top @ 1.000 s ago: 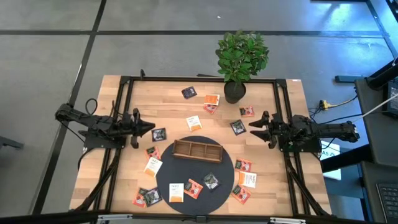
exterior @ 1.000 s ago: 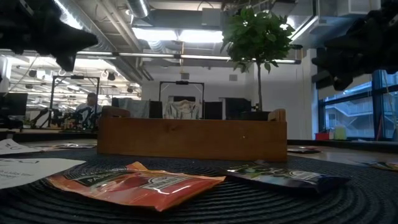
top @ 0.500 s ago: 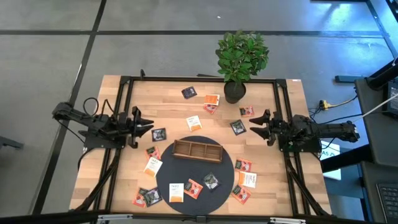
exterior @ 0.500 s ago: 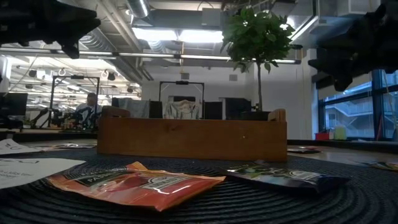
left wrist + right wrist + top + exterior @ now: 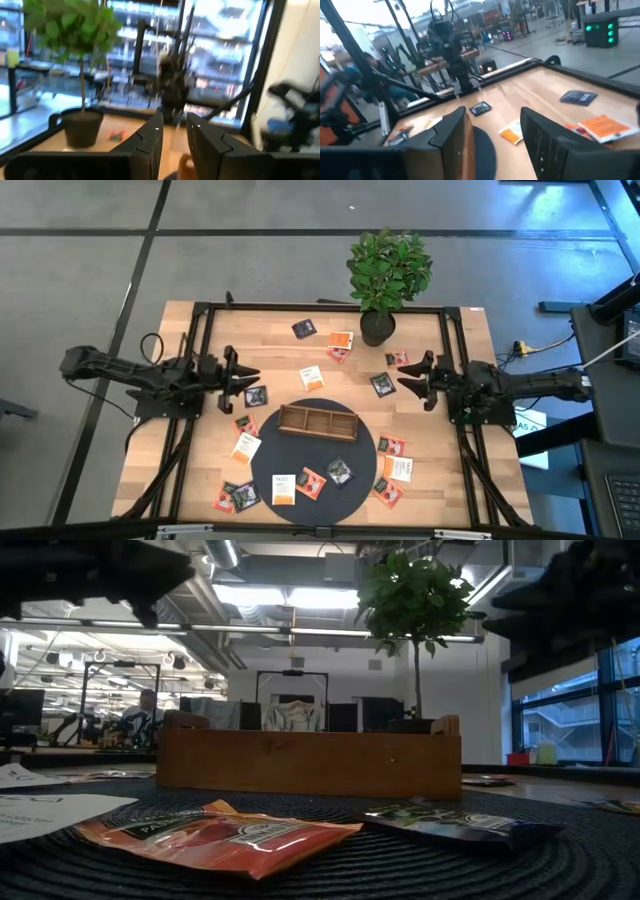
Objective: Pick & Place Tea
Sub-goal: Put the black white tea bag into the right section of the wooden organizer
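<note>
- The left end effector (image 5: 248,373) hangs above the left side of the table (image 5: 270,345); its fingers (image 5: 150,142) stand slightly apart with nothing between them.
- The right end effector (image 5: 405,376) hangs above the right side, fingers (image 5: 451,132) partly open and empty, just beside a dark sachet (image 5: 382,385).
- The tea sachets (image 5: 312,377) lie scattered flat over the wooden table and the round dark mat (image 5: 265,465).
- Three sachets rest on the mat's near part: white-orange (image 5: 284,488), orange (image 5: 311,482) and dark (image 5: 340,471).
- The wooden tray (image 5: 317,421) sits on the mat's far half.
- A potted plant (image 5: 388,275) stands at the far edge.
</note>
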`<action>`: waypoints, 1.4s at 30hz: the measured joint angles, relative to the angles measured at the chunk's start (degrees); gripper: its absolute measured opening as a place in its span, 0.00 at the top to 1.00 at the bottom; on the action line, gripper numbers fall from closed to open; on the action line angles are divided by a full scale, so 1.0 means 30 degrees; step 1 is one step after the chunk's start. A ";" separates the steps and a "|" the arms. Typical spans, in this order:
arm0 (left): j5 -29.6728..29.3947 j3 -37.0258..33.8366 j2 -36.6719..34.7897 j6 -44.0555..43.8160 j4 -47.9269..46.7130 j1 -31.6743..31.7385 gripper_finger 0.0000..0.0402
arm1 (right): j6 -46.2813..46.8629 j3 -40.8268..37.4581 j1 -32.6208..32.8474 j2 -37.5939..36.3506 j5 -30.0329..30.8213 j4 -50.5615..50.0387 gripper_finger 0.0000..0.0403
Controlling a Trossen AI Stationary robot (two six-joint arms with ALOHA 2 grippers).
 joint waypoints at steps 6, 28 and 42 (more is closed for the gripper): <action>0.0133 0.2157 0.5045 -0.0783 -0.1105 0.1513 0.80 | -0.1182 0.2387 -0.0453 0.4290 0.0019 -0.0062 0.56; 0.3332 0.6304 1.3560 -0.1505 -0.1680 0.3110 0.80 | 0.2945 0.7332 -0.5087 1.7093 0.0606 -0.8091 0.60; 0.3332 0.6304 1.3560 -0.1505 -0.1680 0.3110 0.81 | 0.3819 0.7339 -0.5939 2.0865 0.0094 -0.8070 0.60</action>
